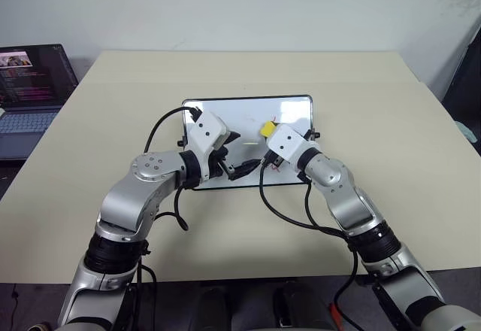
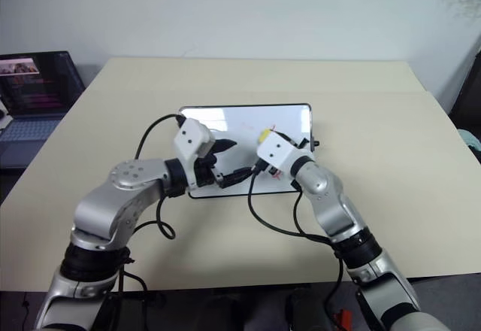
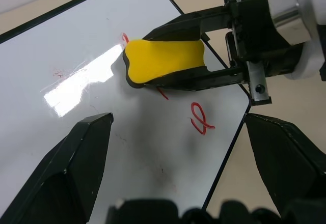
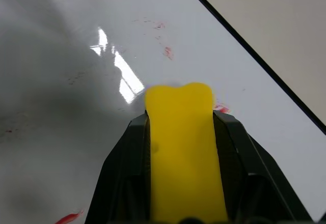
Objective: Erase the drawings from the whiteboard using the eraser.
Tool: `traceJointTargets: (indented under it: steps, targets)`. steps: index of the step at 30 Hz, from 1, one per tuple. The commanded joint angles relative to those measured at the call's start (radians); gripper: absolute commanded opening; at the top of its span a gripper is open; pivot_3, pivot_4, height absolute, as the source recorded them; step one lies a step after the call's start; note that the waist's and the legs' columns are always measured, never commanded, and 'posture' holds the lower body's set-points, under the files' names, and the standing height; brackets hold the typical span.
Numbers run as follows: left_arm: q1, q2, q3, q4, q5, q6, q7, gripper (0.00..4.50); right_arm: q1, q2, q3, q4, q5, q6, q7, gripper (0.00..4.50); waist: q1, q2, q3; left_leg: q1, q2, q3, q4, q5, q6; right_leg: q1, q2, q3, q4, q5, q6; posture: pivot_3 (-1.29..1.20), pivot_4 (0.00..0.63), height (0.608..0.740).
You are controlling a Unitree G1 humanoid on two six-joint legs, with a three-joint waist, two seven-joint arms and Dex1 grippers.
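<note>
Right gripper point(image 3: 168, 56) clamps the yellow eraser point(image 3: 163, 61) on the whiteboard point(image 1: 225, 113) near its right edge, beside red drawings point(image 3: 201, 119). Left gripper point(image 3: 178, 147) hangs open over the board's near edge.

A broad beige desk point(image 1: 376, 195) is carrying the whiteboard point(image 1: 225, 116), which is lying flat near its middle. A laptop point(image 1: 30, 90) is sitting open off the desk's far left corner.

Right gripper point(image 3: 191, 51) clamped tight, pointing left; left gripper point(image 3: 178, 147) spread wide
</note>
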Motion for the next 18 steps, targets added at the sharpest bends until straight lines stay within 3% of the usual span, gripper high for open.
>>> traceJointTargets:
  steps: [1, 12, 18]
  targets:
    - [0.001, 0.009, 0.011, -0.039, -0.015, -0.004, -0.002, 4.50, -0.021, -0.030, -0.078, 0.043, -0.016, 0.014, -0.041, 1.34, 0.000, 0.000, 0.000, 0.000, 0.000, 0.000, 0.000, 0.000, 0.000, 0.000, 0.000, 0.000, 0.000, 0.000, 0.000, 0.00, 0.150, 0.740]
    - [0.000, 0.012, 0.014, -0.037, -0.023, -0.003, 0.003, 4.50, 0.006, -0.013, -0.007, 0.023, -0.005, 0.004, 0.038, 1.34, -0.001, -0.001, -0.001, 0.000, 0.000, 0.000, 0.000, 0.000, 0.000, 0.000, 0.000, 0.000, -0.001, 0.000, 0.000, 0.00, 0.150, 0.740]
    - [0.003, 0.012, 0.012, -0.040, -0.026, -0.002, 0.005, 4.50, -0.051, 0.024, -0.064, 0.081, -0.026, -0.012, -0.074, 1.34, -0.005, -0.001, -0.001, 0.001, 0.001, 0.000, -0.001, 0.000, 0.000, 0.000, 0.000, 0.000, 0.000, 0.000, 0.000, 0.00, 0.150, 0.740]
